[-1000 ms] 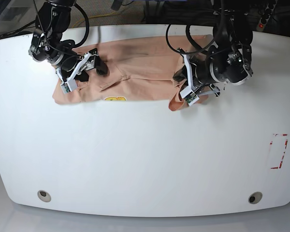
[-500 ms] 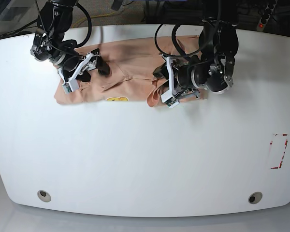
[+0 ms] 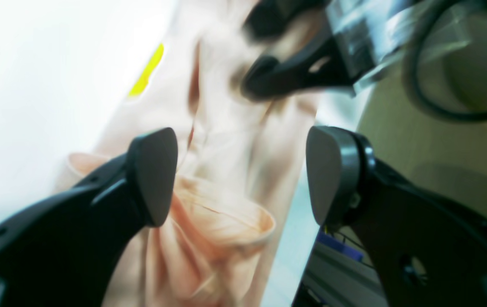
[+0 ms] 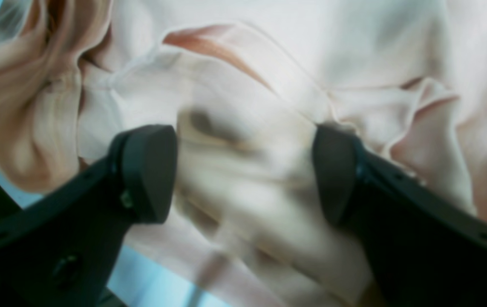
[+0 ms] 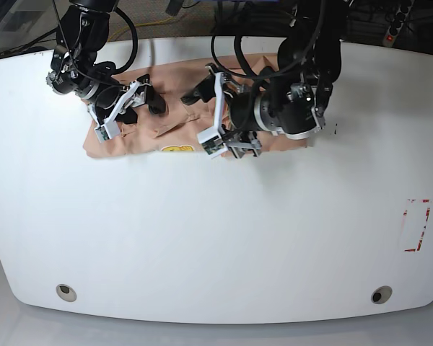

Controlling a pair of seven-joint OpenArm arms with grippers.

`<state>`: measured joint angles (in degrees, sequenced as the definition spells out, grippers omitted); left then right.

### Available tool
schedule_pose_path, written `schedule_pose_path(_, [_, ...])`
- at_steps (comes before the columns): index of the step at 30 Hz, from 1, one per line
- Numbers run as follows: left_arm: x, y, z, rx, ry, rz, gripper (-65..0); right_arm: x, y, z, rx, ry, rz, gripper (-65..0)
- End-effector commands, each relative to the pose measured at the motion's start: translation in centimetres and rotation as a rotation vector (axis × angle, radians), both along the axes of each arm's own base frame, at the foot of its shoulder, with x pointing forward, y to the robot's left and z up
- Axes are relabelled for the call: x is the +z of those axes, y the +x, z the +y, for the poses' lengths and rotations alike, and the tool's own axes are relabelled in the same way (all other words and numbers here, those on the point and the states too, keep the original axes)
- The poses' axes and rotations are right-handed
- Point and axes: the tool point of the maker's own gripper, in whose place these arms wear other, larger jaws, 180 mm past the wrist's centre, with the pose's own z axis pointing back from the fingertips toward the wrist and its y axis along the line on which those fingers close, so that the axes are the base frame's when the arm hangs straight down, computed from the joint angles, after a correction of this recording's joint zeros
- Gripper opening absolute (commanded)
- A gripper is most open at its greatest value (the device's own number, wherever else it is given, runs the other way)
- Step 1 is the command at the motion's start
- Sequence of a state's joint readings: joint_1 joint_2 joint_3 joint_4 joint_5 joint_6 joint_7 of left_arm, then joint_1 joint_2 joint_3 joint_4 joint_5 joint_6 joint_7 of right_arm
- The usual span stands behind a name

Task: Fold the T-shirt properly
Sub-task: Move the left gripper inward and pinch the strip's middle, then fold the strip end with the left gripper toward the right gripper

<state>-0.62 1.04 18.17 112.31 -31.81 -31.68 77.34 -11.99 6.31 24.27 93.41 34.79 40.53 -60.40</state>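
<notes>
Peach T-shirt (image 5: 175, 97) lies bunched along the far edge of your white tabletop (image 5: 216, 231). Your left claw (image 3: 239, 175) hangs spread above a folded sleeve, holding nothing. Your right claw (image 4: 243, 170) stands wide over rumpled cloth, its tips apart.

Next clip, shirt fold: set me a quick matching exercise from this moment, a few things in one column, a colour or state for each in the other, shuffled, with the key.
Column one:
1. T-shirt
2. smiley patch
3. left gripper
4. table

Column two:
A. white
B. jaws apart, nothing between them, cloth below
C. yellow
D. peach, bunched along the table's far edge

Pairs: 1-D, 2-C, 3-B, 4-A
</notes>
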Motion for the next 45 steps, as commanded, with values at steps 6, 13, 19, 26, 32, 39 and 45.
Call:
schedule_pose_path(6, [-0.6, 4.5, 10.7, 0.264, 0.135, -0.046, -29.9, -0.7, -0.7, 0.1, 0.007, -0.024, 0.047, -16.8])
schedule_pose_path(13, [-2.5, 3.8, 13.4, 0.295, 0.199, 0.005, -51.9, -0.8, -0.7, 0.2, 0.006, -0.021, 0.047, -16.8])
schedule_pose_path(19, [-4.3, 1.5, 12.5, 0.182, 0.275, 0.033, -52.5, 0.0, -0.4, 0.2, 0.011, -0.027, 0.023, -16.8])
schedule_pose_path(26, [-6.5, 0.0, 15.2, 0.219, 0.416, 0.051, -52.6, 5.9, 1.8, -0.3, 0.028, -0.020, -0.156, -16.2])
schedule_pose_path(32, [-7.7, -1.8, 15.3, 0.231, 0.372, 0.053, -52.8, 7.1, 4.3, -7.0, -0.178, 0.050, -0.174, -16.2])
schedule_pose_path(39, [-8.3, -2.7, 15.1, 0.265, 0.322, 0.070, -52.9, 4.6, 4.6, -13.9, -0.319, 0.099, -0.073, -16.2])
schedule_pose_path(45, [-10.7, -3.0, 16.9, 0.332, 0.307, 0.143, -52.9, 2.4, 4.3, -13.7, -0.332, 0.153, -0.004, -16.2])
